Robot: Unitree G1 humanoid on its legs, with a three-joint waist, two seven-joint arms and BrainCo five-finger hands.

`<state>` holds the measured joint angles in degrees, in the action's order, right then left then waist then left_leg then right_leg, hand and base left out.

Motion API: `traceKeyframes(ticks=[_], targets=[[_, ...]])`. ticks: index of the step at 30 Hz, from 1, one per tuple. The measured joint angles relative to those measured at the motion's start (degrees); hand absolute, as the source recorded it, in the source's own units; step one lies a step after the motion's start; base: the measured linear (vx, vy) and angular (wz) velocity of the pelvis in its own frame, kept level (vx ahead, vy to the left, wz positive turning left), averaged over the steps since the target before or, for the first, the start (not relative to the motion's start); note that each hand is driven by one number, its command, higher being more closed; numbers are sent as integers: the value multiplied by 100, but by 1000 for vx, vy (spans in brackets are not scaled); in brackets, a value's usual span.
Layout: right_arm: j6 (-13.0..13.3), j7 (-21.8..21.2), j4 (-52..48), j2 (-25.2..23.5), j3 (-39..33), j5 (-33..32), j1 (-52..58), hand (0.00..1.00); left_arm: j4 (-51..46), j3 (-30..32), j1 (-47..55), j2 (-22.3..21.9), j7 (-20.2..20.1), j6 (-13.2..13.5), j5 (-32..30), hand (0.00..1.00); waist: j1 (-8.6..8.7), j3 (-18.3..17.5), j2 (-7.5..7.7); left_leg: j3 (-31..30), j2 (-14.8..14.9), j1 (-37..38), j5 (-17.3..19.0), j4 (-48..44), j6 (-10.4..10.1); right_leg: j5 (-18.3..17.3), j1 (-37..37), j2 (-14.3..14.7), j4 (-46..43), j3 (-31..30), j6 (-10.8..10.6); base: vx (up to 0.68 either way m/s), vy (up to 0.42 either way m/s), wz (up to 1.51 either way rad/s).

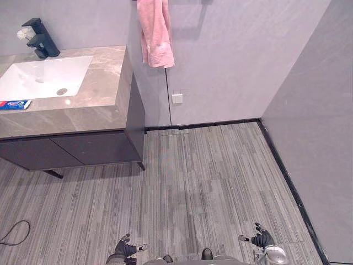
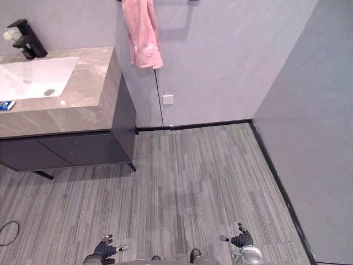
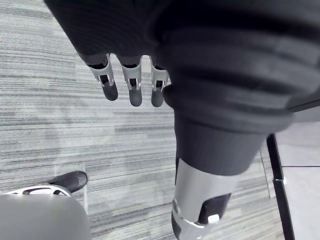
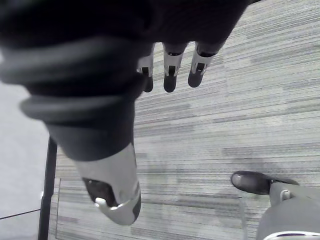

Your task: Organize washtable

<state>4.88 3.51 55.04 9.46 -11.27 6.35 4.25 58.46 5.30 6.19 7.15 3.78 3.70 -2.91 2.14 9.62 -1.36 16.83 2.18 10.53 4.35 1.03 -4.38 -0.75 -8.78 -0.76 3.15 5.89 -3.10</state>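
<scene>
The toothpaste tube (image 1: 15, 104) lies flat at the table's (image 1: 105, 83) front edge, just before the sink (image 1: 44, 74). It is probably light, soft and slightly slick, so grasp it across the middle. The left hand (image 1: 126, 248) and right hand (image 1: 260, 239) hang low, fingers relaxed and empty (well apart from the table). The tube's far end is cut off, and the white item (image 1: 22, 34) beside the faucet (image 1: 41, 38) cannot be identified.
</scene>
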Motion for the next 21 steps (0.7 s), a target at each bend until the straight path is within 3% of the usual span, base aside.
traceKeyframes(ticks=[21], targets=[[-45,1,43,-25,-86,-140,87,0,8,200,65,-19,4,-2,47,0,2,0,-21,95,101,-86,11,46,30,54,101,120,32,14,135,-51,-45,0]])
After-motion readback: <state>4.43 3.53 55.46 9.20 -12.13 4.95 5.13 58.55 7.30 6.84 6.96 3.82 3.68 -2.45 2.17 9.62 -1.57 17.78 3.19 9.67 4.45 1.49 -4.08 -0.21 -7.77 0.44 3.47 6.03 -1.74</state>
